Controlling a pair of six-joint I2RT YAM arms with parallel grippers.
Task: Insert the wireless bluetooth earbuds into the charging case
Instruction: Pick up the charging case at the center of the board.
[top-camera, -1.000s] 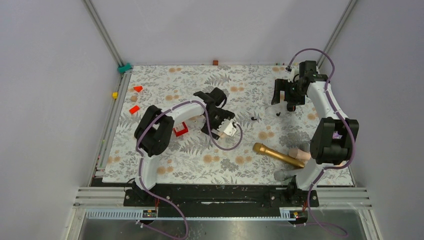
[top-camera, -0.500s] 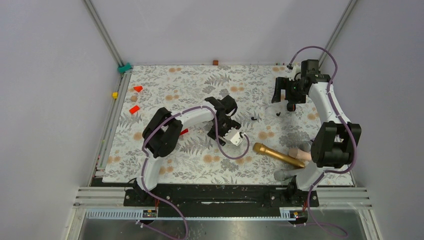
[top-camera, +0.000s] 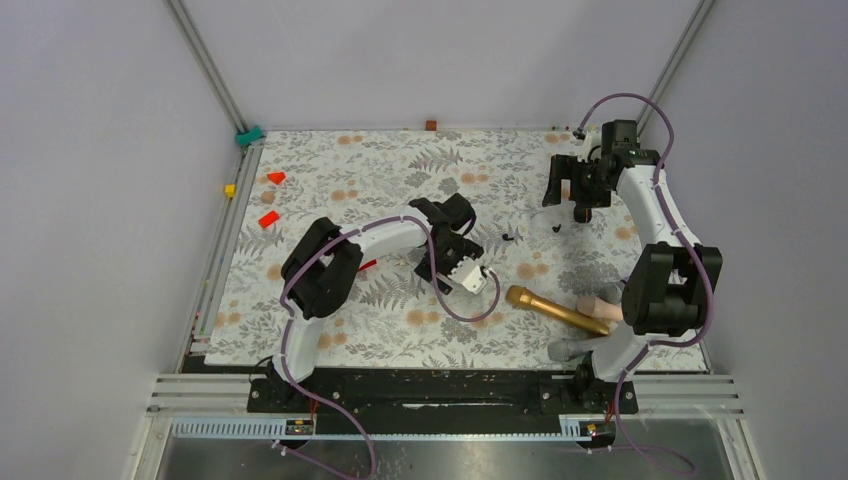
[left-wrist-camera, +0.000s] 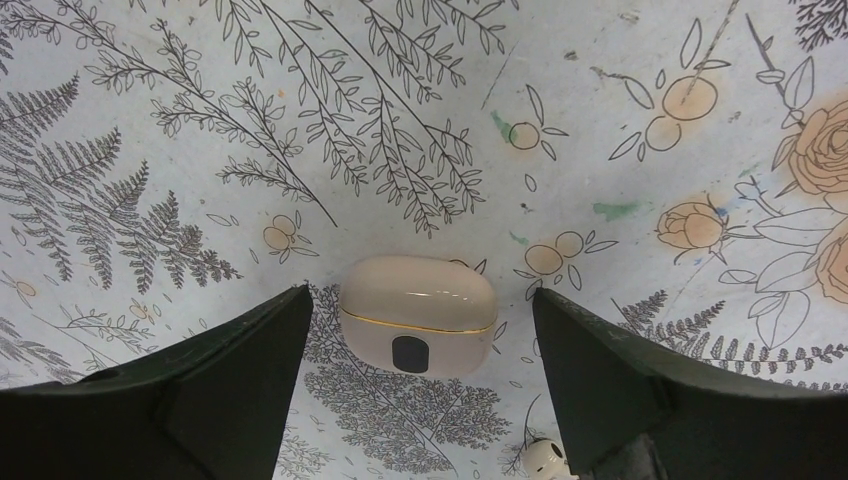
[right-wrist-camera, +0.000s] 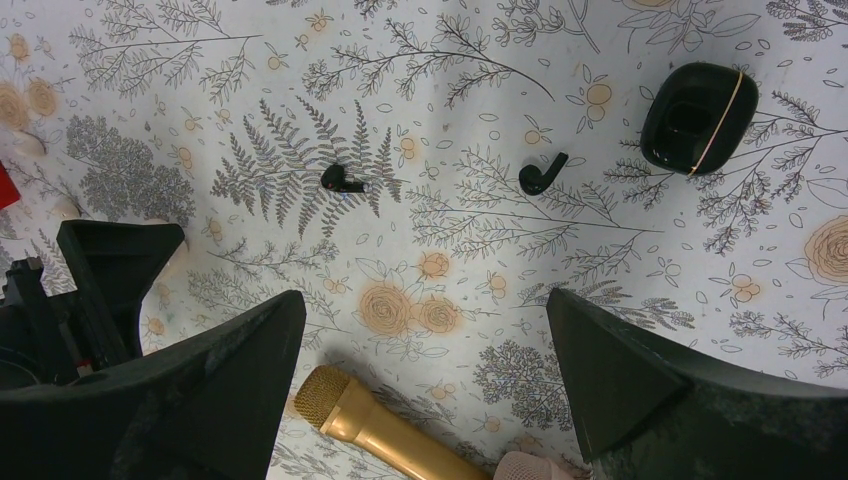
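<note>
My left fingers (left-wrist-camera: 200, 400) stand well apart, straddling the pale charging case (left-wrist-camera: 418, 315) with bare mat showing on either side, so I touch and hold nothing there. Since a second ago my left gripper (top-camera: 444, 268) has moved a little to the right over the floral mat (top-camera: 330, 160) and away from the red box (top-camera: 368, 264), which now only peeks out from under my forearm. Over the last half second it has hardly shifted. My right gripper (right-wrist-camera: 425, 300) has stayed at the far right, spread wide and empty above the mat. The gold microphone (right-wrist-camera: 385, 425) lies on the mat below it, toward my bases. The black charging case (right-wrist-camera: 697, 118) sits off to one side of that gripper's view. The pale charging case is closed, with a gold seam around it. A black earbud (right-wrist-camera: 342, 180) and a second black earbud (right-wrist-camera: 540, 175) lie loose on the mat, apart from each other and outside the black charging case. A white earbud (left-wrist-camera: 545, 460) lies near the pale charging case, just beside one left finger.
</note>
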